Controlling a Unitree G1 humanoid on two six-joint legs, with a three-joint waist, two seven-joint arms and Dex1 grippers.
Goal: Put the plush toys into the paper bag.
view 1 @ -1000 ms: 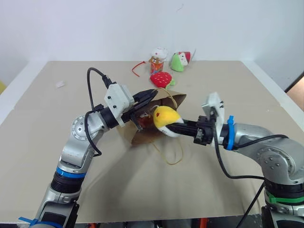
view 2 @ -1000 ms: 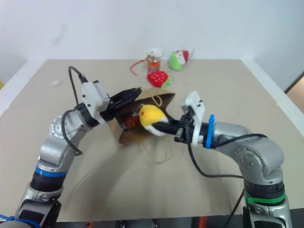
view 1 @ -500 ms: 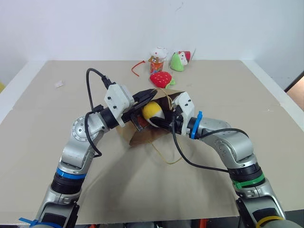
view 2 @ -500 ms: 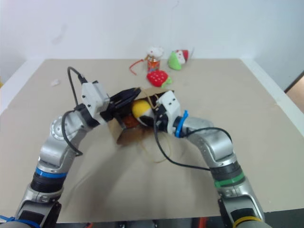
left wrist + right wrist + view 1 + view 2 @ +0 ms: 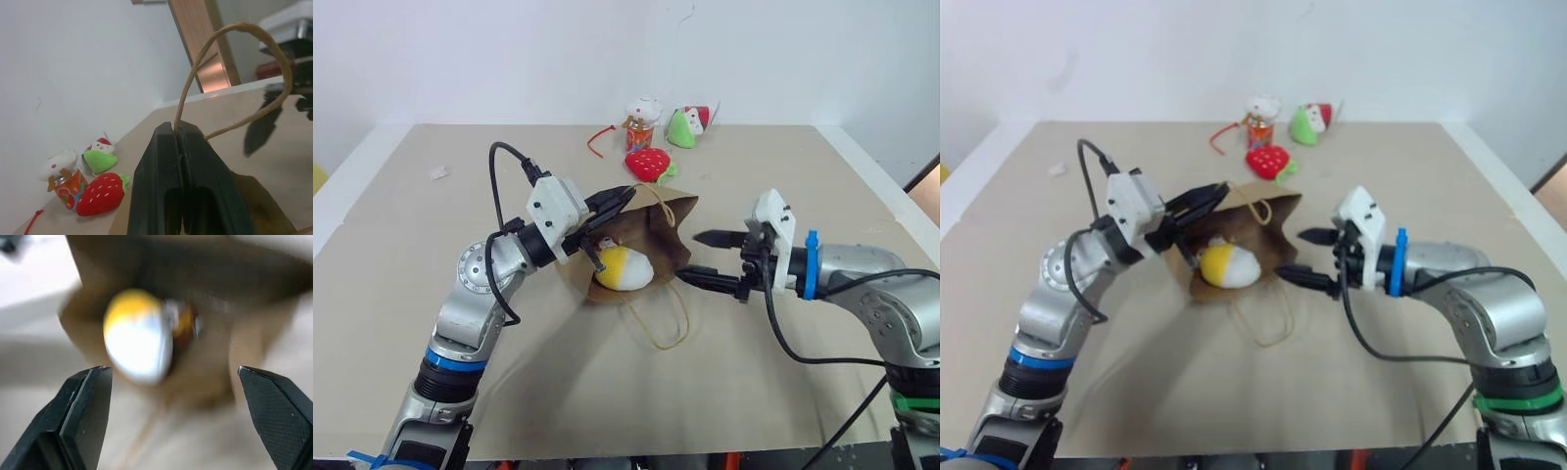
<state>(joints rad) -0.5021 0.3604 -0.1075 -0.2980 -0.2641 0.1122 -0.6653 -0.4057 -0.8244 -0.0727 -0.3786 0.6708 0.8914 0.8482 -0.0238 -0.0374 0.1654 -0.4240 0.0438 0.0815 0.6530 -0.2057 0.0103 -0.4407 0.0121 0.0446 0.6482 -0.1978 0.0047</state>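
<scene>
One egg toy [image 5: 623, 268] now bagged, right gripper [image 5: 713, 258] withdrawn

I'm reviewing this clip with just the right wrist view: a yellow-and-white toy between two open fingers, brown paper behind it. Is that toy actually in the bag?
Observer: The egg-shaped toy lies at the paper bag's open mouth, partly under its raised top.
Operator: What holds the mouth up?
Observer: The left gripper is shut on the bag's upper cord handle, lifting it.
Operator: Any toys left outside?
Observer: Yes, a strawberry plush, a green plush and a white-headed orange one sit at the table's far edge.
Operator: Where's my gripper?
Observer: The right gripper hangs open, to the right of the bag.
</scene>
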